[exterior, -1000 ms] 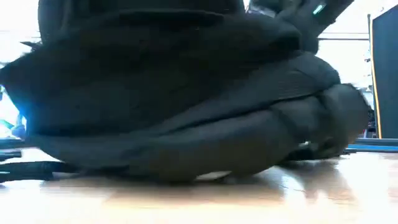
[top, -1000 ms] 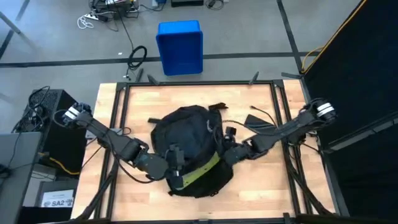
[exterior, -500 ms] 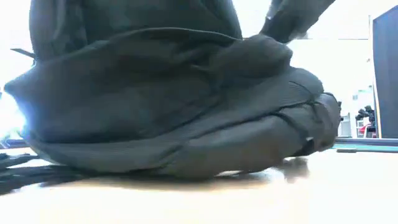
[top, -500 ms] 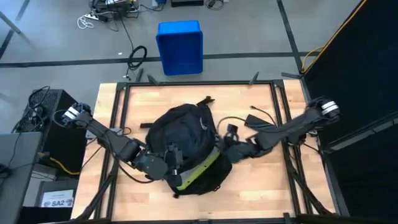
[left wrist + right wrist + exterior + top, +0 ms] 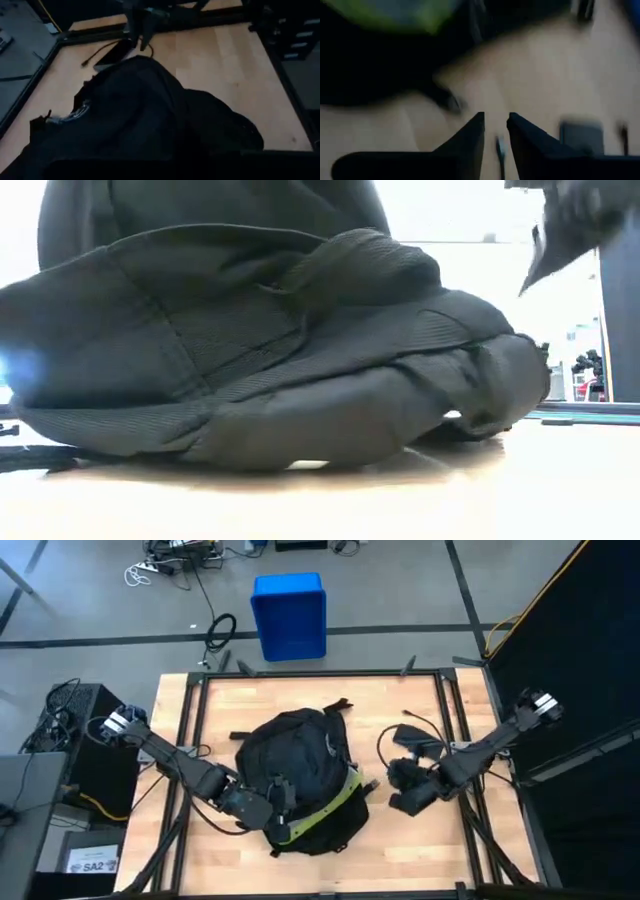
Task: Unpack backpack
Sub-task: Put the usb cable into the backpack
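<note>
From above: backpack lying mid-table, left gripper against its near-left edge, fingers hidden, state impossible to tell; right gripper just beside, clear of the fabric. Low down: backpack filling the foreground. Right wrist: fingers narrowly apart, nothing between.

A robotics lab or workshop — a wooden table in a black metal frame stands on a grey concrete floor, with loose cables, a blue bin and an equipment rack (wired up) beside it.
</note>
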